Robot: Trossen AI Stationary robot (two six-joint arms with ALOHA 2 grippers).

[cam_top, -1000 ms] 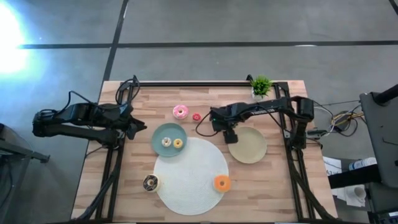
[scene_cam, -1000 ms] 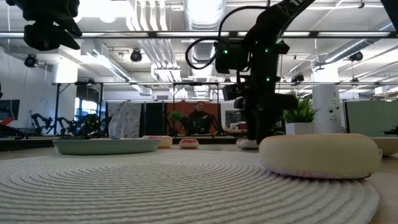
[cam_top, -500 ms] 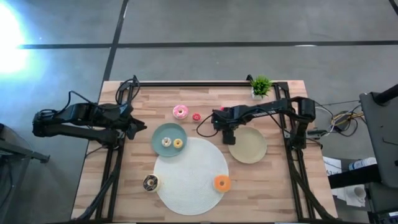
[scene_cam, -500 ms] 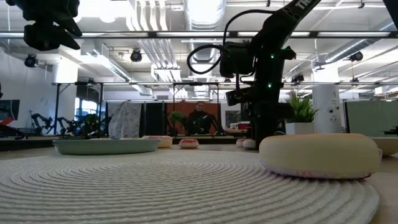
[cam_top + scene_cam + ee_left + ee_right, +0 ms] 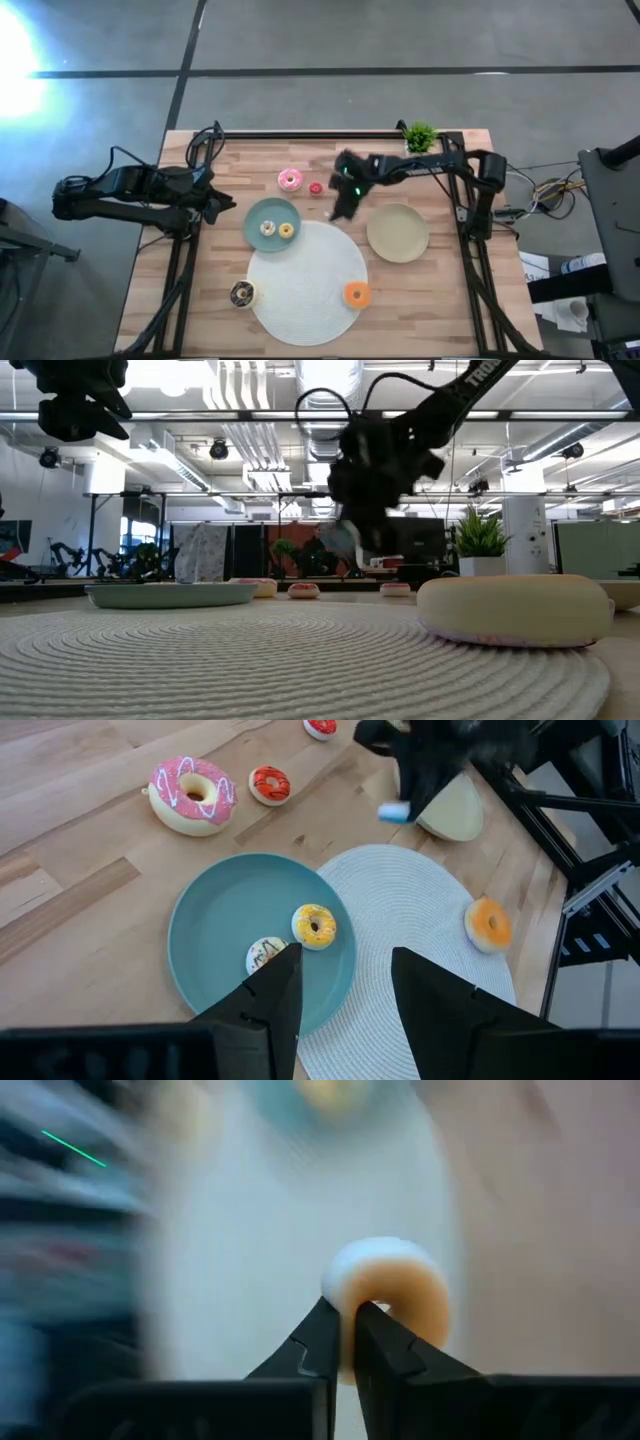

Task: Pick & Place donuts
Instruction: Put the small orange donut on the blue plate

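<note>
Wood table (image 5: 450, 300), white mat (image 5: 305, 275) at 6; office w/ ceiling pipes behind. Your right gripper (image 5: 345, 1325) is clamped on a small donut (image 5: 390, 1295), mid-table. Left gripper (image 5: 340, 985) sits apart at 9.

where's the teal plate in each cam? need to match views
High: teal plate left of centre, at the white mat's upper-left edge.
Low: thin rim at left, beyond the mat.
Left wrist: mid-picture, mat beside it.
Right wrist: too blurred to tell.
Shared landmark: the white mat.
</note>
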